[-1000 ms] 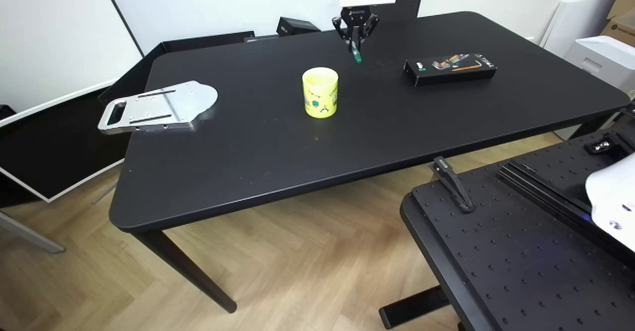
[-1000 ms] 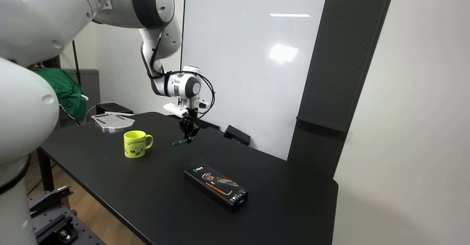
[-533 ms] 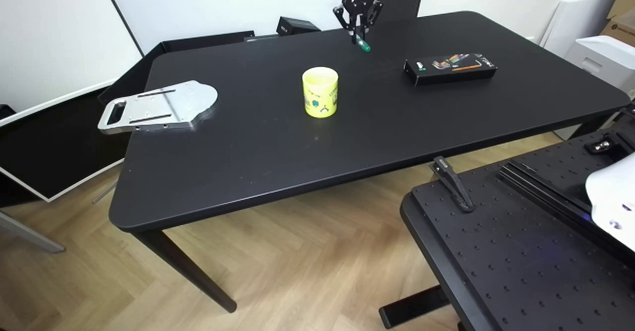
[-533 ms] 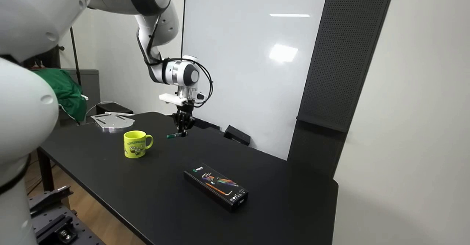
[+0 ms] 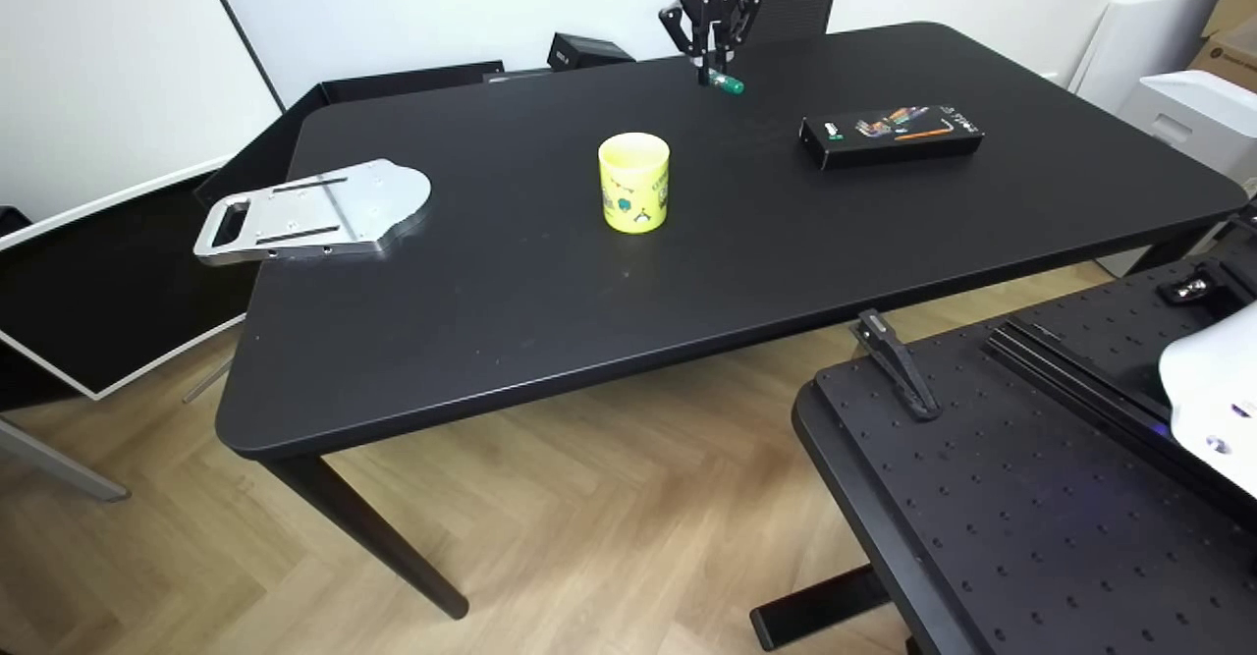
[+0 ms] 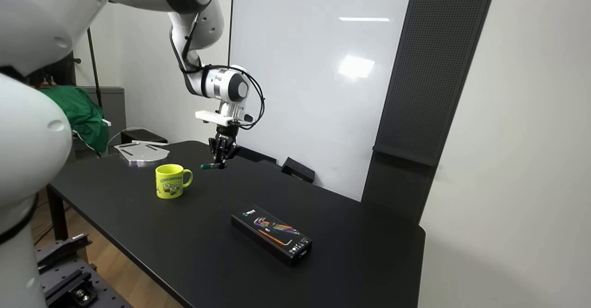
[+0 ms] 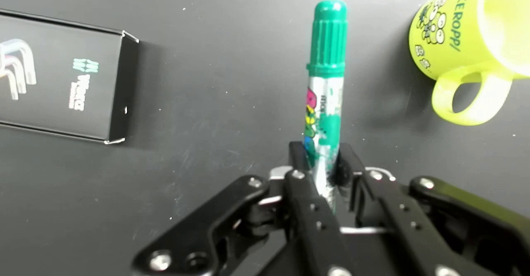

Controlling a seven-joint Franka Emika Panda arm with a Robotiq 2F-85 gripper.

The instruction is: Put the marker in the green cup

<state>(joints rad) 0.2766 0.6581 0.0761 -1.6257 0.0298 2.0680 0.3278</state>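
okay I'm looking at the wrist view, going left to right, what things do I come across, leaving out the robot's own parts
Black box, cut off by the left edge → green marker → yellow-green cup, running off the right edge.

the bent arm (image 6: 210, 26) points its clamped end effector (image 7: 322, 156) downward.

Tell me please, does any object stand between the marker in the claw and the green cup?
Nothing visible does. In the wrist view, the claw holds the marker, and the green cup is to its right; the printed black box lies on the opposite side.
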